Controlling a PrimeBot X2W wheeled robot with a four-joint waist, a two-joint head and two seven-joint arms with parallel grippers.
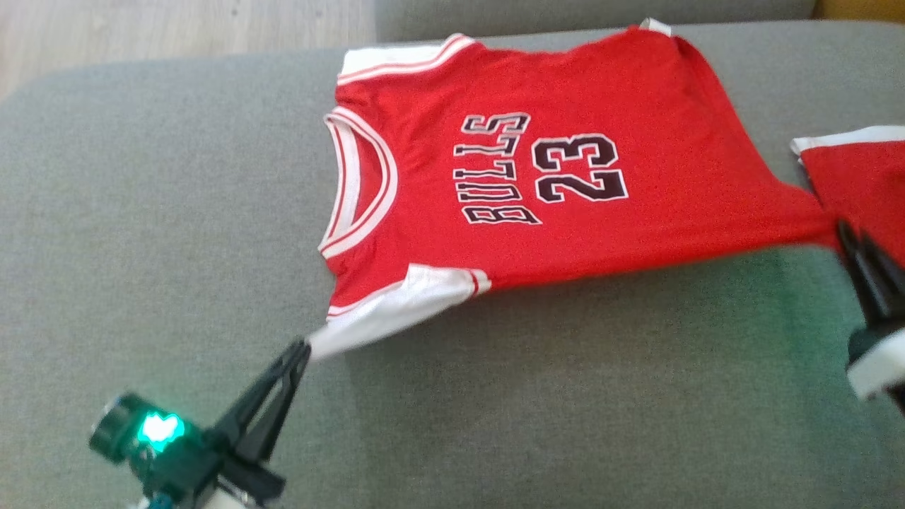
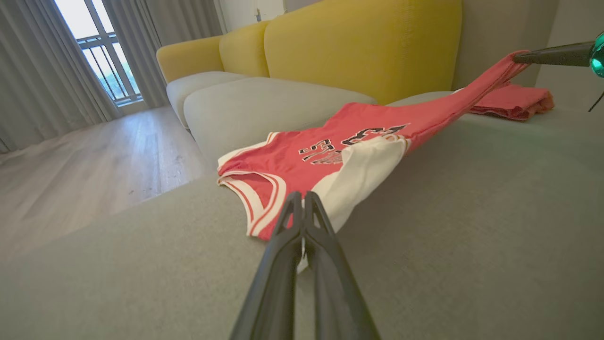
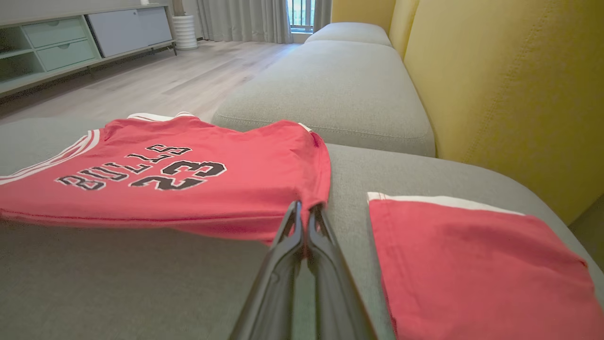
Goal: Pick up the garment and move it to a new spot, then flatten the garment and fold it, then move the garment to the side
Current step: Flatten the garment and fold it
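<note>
Sofa cushion [image 1: 141, 212] bears jersey [image 1: 664, 205], pinched by left end effector [image 1: 302, 348] and right end effector [image 1: 845, 233].

Pretty sure I'm driving this rig around somebody's living room, so a home and not a lab. Everything sits on a big sofa [image 1: 141, 212] with grey seat cushions and chunky yellow back cushions [image 2: 358, 47]. There's a pale wood-plank floor [image 2: 94, 160], floor-length grey curtains [image 2: 28, 71] and a glass balcony door [image 2: 101, 52] with a railing outside. Across the room is a low cabinet [image 3: 61, 42] with pale green drawers. A red jersey [image 1: 636, 92] lies on the seat.
</note>
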